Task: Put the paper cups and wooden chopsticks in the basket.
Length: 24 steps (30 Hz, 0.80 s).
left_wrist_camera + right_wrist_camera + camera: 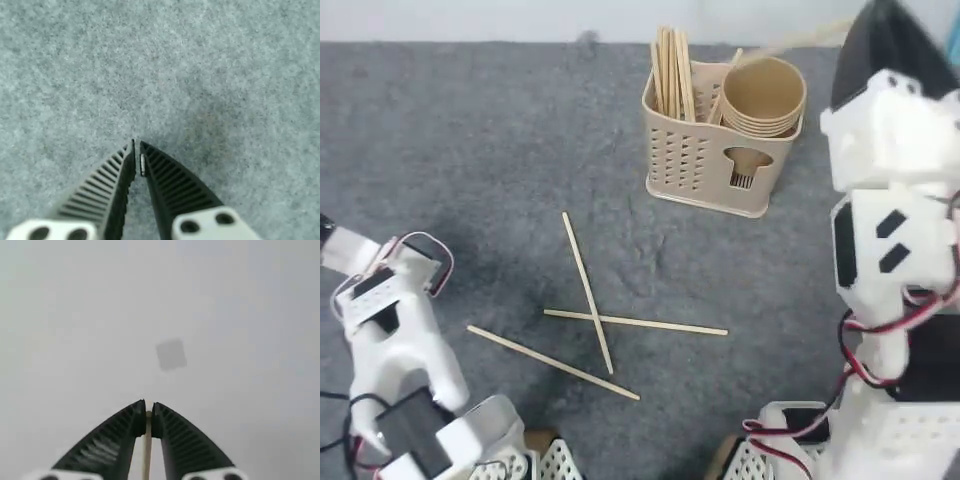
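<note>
Got one wooden chopstick point(147, 450) pinched in the right end effector point(148, 415), up around 1 o'clock near the basket point(690, 160). Seeing the left end effector point(136, 150) squeezed together on nothing at 8 o'clock. Counting three loose chopsticks point(588, 292) mid-bench point(470, 150), with the paper cups point(765, 95) already in. Guessing light, stiff and rolly, so best pinched mid-length.

worktop point(470, 150): grey felt-like cover, evenly lit | wall point(520, 18): pale, plain, along the worktop's far edge | square patch point(171, 354): small, grey, on a pale surface
</note>
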### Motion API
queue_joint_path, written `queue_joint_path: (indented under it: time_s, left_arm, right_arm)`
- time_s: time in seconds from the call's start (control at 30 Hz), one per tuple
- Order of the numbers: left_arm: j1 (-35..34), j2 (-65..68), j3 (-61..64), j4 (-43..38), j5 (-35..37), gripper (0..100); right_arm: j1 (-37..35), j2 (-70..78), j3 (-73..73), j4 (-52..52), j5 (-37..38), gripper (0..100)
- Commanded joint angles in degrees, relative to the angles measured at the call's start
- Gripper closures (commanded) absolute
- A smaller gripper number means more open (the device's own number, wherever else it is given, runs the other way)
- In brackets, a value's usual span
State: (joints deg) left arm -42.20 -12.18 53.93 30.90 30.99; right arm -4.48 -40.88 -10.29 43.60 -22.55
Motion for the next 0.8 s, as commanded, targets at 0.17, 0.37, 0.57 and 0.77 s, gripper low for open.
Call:
queue_joint_path:
  time_s: [0.17,0.37,0.57,0.77]
  left_arm:
    - [0.18,-0.18,-1.89,0.35,-0.44,99]
    - [0.26,-0.18,-2.07,0.35,-0.44,99]
    - [0.44,-0.18,-2.07,0.35,-0.44,99]
    - [0.44,-0.18,-2.07,0.35,-0.44,99]
  right_arm:
    - [-1.45,12.62,-1.05,-11.03,4.22,99.1]
    - [-2.86,16.92,-1.14,-6.20,4.22,99.1]
    - [-6.81,19.65,1.49,-6.46,9.41,99.1]
    - [-9.89,27.56,1.32,-9.36,12.40,99.1]
